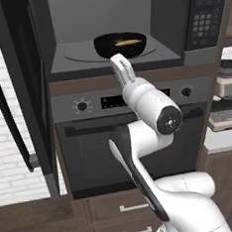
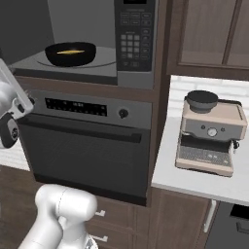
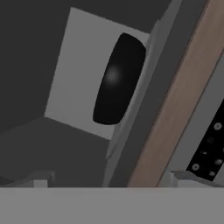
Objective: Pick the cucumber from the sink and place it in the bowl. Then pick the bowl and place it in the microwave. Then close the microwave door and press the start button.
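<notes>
The black bowl [image 1: 120, 44] [image 2: 70, 53] stands on the floor of the open microwave [image 1: 129, 17], with the yellow cucumber [image 1: 126, 42] [image 2: 69, 51] lying inside it. My gripper [image 1: 118, 58] hangs just in front of the microwave's lower front edge, below and a little in front of the bowl. It is open and holds nothing. In the hand view the bowl [image 3: 118, 81] shows as a dark oval, with the gripper [image 3: 111, 179] apart from it. The microwave door [image 1: 25, 81] stands swung open to the left. The keypad panel [image 1: 206, 15] [image 2: 133, 44] is on the right.
Directly below the microwave is a built-in oven [image 1: 139, 136] [image 2: 87, 146] with knobs and a bar handle. A coffee machine [image 2: 209, 131] [image 1: 228, 93] stands on the white counter [image 2: 194, 182] to the right. Drawers [image 1: 121, 207] lie under the oven.
</notes>
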Robot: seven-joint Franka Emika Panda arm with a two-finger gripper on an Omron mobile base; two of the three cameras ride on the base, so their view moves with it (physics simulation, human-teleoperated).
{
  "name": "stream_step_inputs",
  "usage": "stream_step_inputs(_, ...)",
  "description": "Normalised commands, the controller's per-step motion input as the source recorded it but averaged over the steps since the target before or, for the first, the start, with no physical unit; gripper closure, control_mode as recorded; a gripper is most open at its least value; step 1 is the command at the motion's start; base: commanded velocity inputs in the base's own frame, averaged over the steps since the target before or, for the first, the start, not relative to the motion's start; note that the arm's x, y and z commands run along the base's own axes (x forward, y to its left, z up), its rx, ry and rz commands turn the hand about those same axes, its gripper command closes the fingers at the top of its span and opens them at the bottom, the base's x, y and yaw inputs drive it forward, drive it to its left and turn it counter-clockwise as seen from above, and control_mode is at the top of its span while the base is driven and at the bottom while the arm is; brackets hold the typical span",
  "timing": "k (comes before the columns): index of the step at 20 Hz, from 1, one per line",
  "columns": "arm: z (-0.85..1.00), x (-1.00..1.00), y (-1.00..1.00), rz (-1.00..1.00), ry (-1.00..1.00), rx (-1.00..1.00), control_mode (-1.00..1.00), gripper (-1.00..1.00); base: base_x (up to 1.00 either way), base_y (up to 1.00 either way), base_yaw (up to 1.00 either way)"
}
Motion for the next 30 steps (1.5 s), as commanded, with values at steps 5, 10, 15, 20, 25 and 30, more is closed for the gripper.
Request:
stream_step_inputs(5, -0.71, -0.01, 0.21, -0.02, 0.00, -0.12, -1.00, -1.00, 0.00, 0.00, 0.00)
stream_step_inputs(10, -0.20, -0.44, 0.30, -0.01, -0.04, -0.01, -1.00, -1.00, 0.00, 0.00, 0.00)
stream_step_inputs(15, -0.27, -0.40, 0.48, 0.00, 0.00, 0.00, -1.00, -1.00, 0.00, 0.00, 0.00)
stream_step_inputs(20, -0.47, -0.23, 0.55, 0.00, 0.00, 0.00, -1.00, -1.00, 0.00, 0.00, 0.00)
stream_step_inputs(25, -0.55, -0.07, 0.50, 0.00, 0.00, 0.00, -1.00, -1.00, 0.00, 0.00, 0.00)
stream_step_inputs(30, -0.44, -0.06, 0.62, 0.00, -0.03, 0.00, -1.00, -1.00, 0.00, 0.00, 0.00)
